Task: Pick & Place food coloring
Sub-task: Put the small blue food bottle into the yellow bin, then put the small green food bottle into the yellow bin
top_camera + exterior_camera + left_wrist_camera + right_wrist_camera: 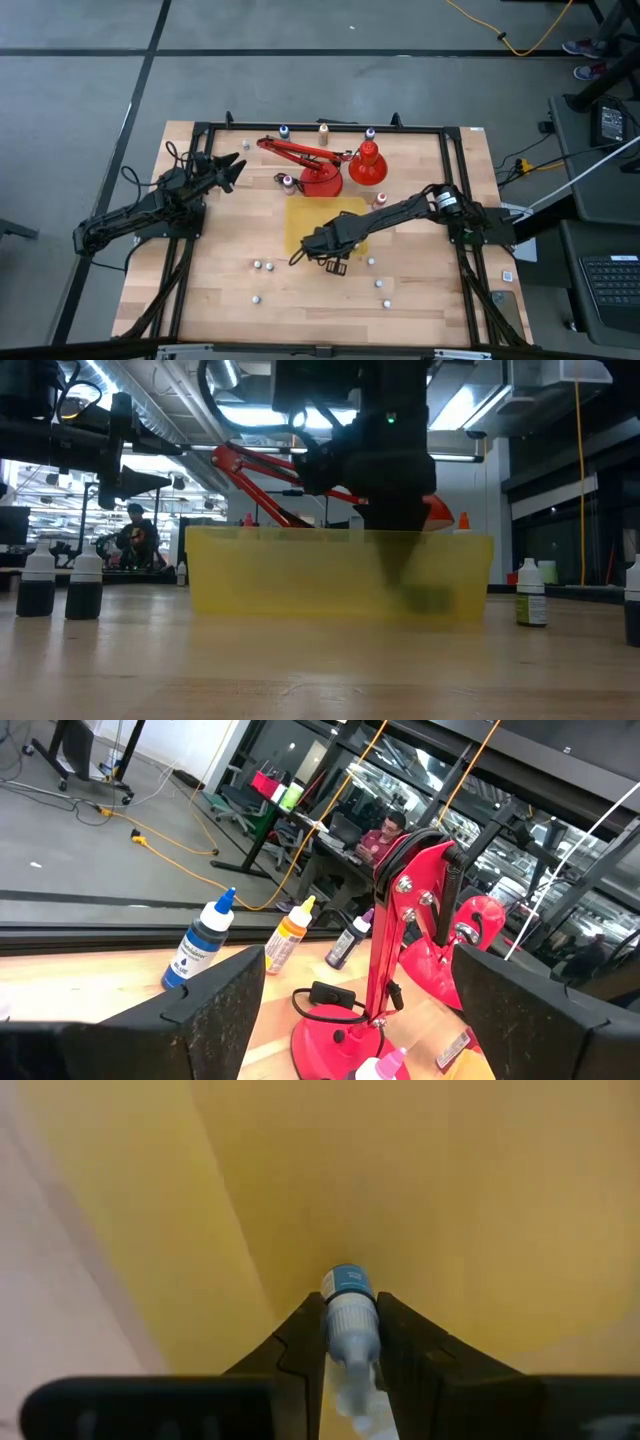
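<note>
My right gripper (305,248) reaches down into the yellow tray (345,212) near the middle of its near edge, shut on a tiny pale food coloring bottle (350,1325) with a blue end. In the low view its dark shape (408,575) shows through the tray's translucent wall (250,575). My left gripper (236,170) hangs open above the table's far-left part, away from the tray. Its wrist view looks past the open fingers (220,1005) at blue (200,945), orange (285,940) and purple (345,942) bottles standing upright on the table. My right gripper pinches the bottle's pale body (350,1342) between its two fingers (300,1345), one on each side. The bottle lies along the fingers, its blue end (347,1278) pointing away from the wrist toward the tray floor. Whether that end touches the floor I cannot tell.
A red desk lamp (322,168) stands just beyond the tray's far edge, with a pink bottle (288,181) by its base. Several small bottles stand near the table's near edge (257,265) (381,284). Three more line the far edge (323,129). A black frame runs round the tabletop.
</note>
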Robot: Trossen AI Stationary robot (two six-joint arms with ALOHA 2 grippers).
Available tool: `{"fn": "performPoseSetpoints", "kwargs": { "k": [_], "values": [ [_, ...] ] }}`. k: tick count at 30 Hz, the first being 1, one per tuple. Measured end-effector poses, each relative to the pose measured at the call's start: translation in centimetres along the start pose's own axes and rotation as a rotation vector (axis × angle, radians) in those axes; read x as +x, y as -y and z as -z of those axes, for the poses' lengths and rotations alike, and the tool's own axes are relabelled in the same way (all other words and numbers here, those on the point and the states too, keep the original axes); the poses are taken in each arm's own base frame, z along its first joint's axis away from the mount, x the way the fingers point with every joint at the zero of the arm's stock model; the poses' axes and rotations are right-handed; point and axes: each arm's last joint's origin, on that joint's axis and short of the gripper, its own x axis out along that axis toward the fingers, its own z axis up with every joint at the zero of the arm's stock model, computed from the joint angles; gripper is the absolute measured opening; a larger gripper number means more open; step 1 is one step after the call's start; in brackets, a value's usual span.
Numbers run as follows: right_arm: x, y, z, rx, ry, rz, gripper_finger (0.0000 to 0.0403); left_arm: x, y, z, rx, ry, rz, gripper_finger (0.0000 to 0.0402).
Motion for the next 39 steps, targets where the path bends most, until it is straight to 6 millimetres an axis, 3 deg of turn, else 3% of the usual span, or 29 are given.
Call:
{"fn": "performPoseSetpoints", "kwargs": {
  "k": [12, 20, 29, 39],
  "values": [
    [0.1, 0.0, 0.0, -0.006, -0.007, -0.015, 0.0085, 0.0, 0.0, 0.0, 0.000, 0.000, 0.000, 0.0312],
    [-0.2, -0.1, 0.0, -0.044, -0.006, -0.029, 0.0120, 0.0, 0.0, 0.0, 0.000, 0.000, 0.000, 0.0311],
    [-1.9, 0.8, -1.1, -0.024, 0.026, -0.044, 0.0135, 0.0, 0.0, 0.0, 0.000, 0.000, 0.000, 0.0312],
    [-4.9, 2.1, -0.8, -0.002, 0.006, -0.033, 0.0135, 0.0, 0.0, 0.0, 0.000, 0.000, 0.000, 0.0311]
  ]
}}
